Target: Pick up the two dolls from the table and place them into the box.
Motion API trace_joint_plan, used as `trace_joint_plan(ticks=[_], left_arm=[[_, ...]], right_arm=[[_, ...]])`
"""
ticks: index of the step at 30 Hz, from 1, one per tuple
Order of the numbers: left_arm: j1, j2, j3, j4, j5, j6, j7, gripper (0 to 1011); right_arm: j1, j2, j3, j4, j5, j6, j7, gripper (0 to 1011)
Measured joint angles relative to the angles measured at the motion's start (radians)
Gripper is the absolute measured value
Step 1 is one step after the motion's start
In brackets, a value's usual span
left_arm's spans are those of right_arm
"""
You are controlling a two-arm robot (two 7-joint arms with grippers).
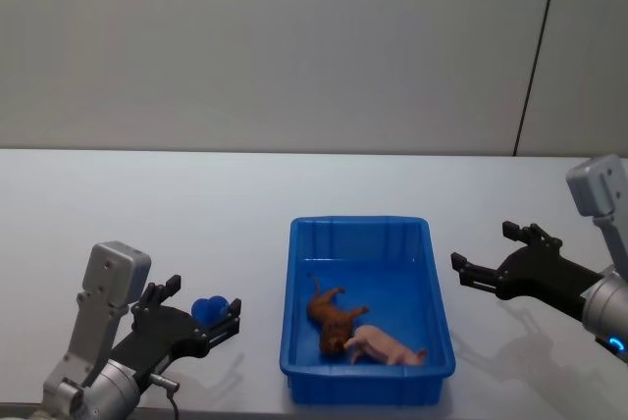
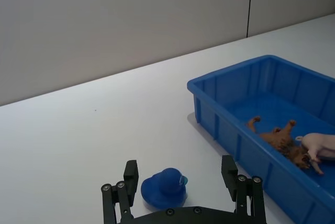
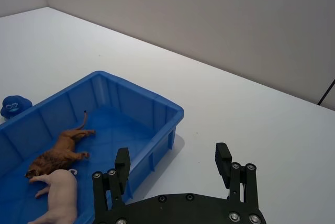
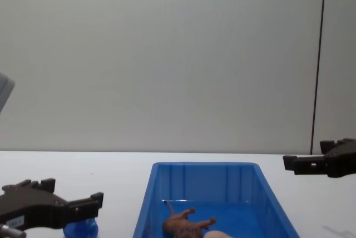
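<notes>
My left gripper (image 2: 180, 192) sits spread around the blue toy (image 2: 164, 187) on the table; pig (image 1: 389, 345) and brown animal (image 1: 332, 320) lie in the box (image 1: 297, 283). Closing off-centre could squirt that rounded toy away. Right gripper (image 1: 498, 254) hangs open, empty.

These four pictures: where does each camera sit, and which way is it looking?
Head: high up, looking down at the box, with the left gripper and right gripper either side.
Chest: low, looking across the table; both grippers at the edges.
Left wrist: behind its open gripper, around the blue figure.
Right wrist: behind its open gripper, over bare table.
All share the box and brown creature.
</notes>
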Motion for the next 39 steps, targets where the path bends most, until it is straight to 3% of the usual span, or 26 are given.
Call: trace_joint_plan(ticks=[10, 19, 34, 39], left_arm=[[-0.074, -0.023, -0.017, 0.151, -0.002, -0.022, -0.142, 1001], [-0.158, -0.053, -0.025, 0.295, 0.024, -0.026, -0.263, 1001], [-0.254, -0.092, -0.022, 0.431, 0.081, 0.016, -0.378, 1001], [-0.278, -0.102, -0.017, 0.456, 0.107, 0.049, -0.407, 907]], right_arm=[[0.0, 0.0, 0.0, 0.001, 0.0, -0.001, 0.0, 1001], [0.0, 0.0, 0.0, 0.001, 0.0, -0.001, 0.0, 1001], [0.0, 0.0, 0.0, 0.001, 0.0, -0.001, 0.0, 1001], [0.0, 0.0, 0.0, 0.001, 0.0, -0.001, 0.0, 1001]])
